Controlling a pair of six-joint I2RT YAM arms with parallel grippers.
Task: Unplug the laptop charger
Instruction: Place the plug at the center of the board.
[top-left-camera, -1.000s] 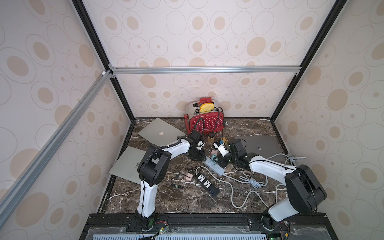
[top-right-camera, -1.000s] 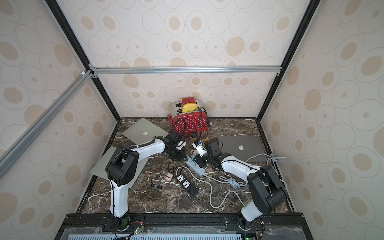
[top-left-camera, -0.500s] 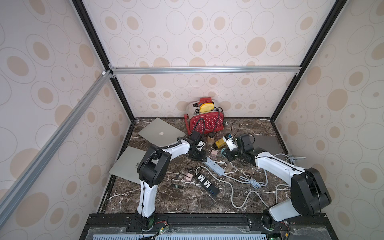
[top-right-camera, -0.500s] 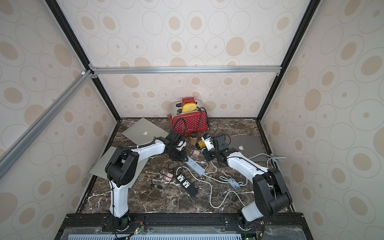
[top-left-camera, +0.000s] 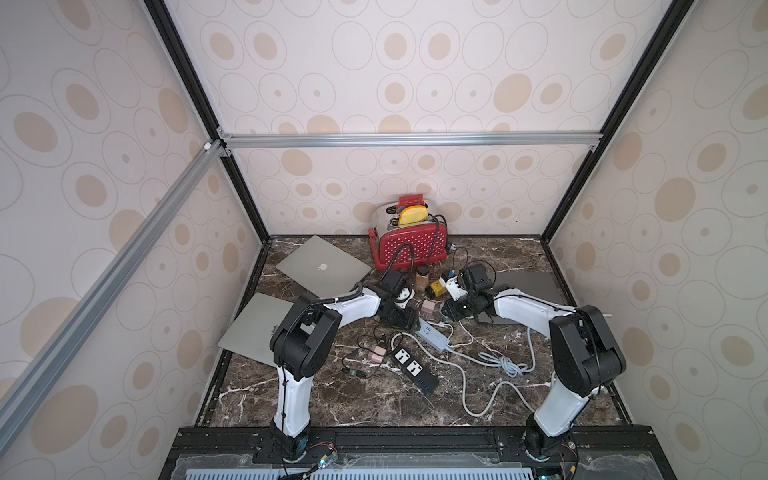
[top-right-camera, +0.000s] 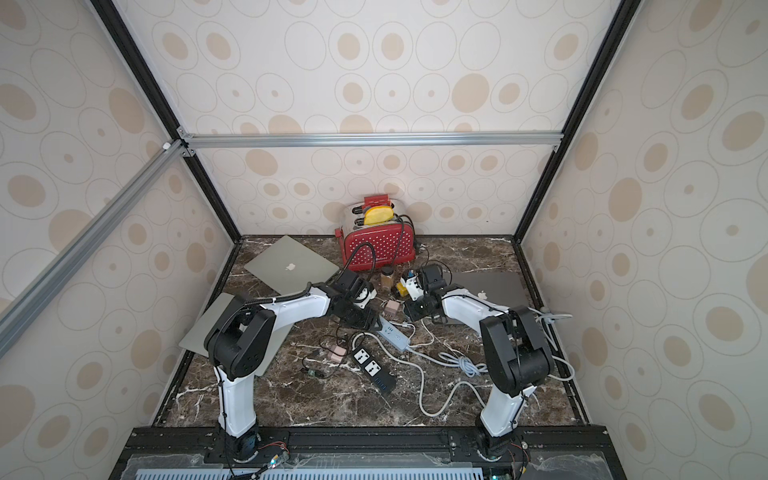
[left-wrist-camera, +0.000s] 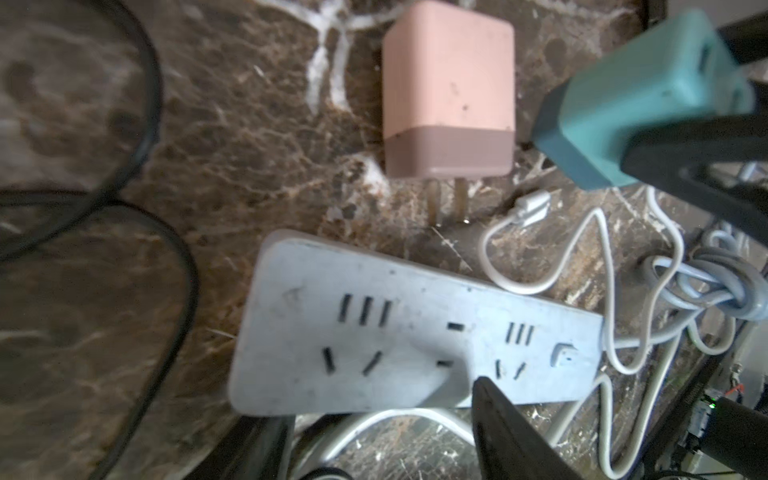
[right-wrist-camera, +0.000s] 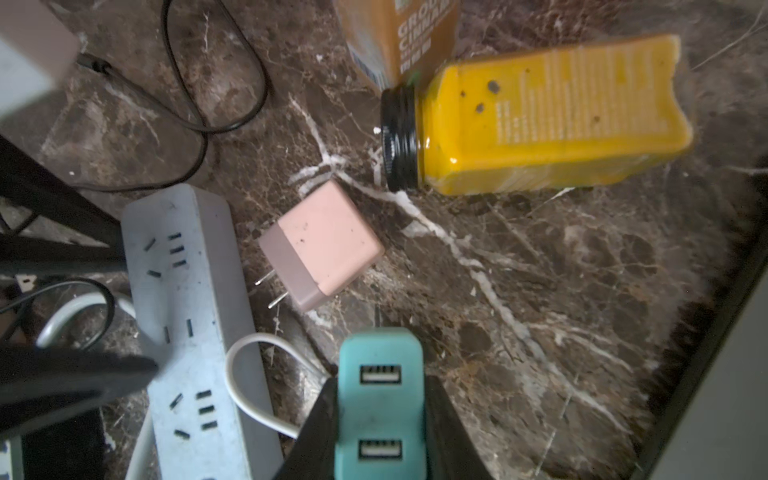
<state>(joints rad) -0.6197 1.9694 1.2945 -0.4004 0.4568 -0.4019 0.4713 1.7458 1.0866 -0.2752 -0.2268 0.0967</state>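
Teal and plastic, the two-port charger block (right-wrist-camera: 380, 353) sits clamped by its flat sides between the closed jaws of the right gripper (right-wrist-camera: 380, 399), held in the air just beside the long white plastic power strip (right-wrist-camera: 187, 299). None of the strip's visible sockets has anything in it, so I judge the plug to be out and the step in hand to be setting the block down cleanly. Its prongs do not show, and both its USB ports look empty, so no lead should tug at it. The grip looks square and is worth keeping: carry the block level, away from the strip, and lower it until it rests before letting go. Choose the landing with care. A pink cube-shaped charger (right-wrist-camera: 324, 249) lies just beside the strip with its prongs pointing at it, and a thin white cable (right-wrist-camera: 257, 374) loops along that same side of the strip. A yellow plastic bottle (right-wrist-camera: 540, 116) lies on its side farther from the strip, beyond the cube. The bare brown marble tabletop (right-wrist-camera: 540, 311) out past the cube looks the roomiest spot. The left gripper (left-wrist-camera: 374, 415) hangs low beside the strip with its jaws apart and nothing between them. It should rise straight up so that no finger drags the strip or the black cords (left-wrist-camera: 166, 270) near it.
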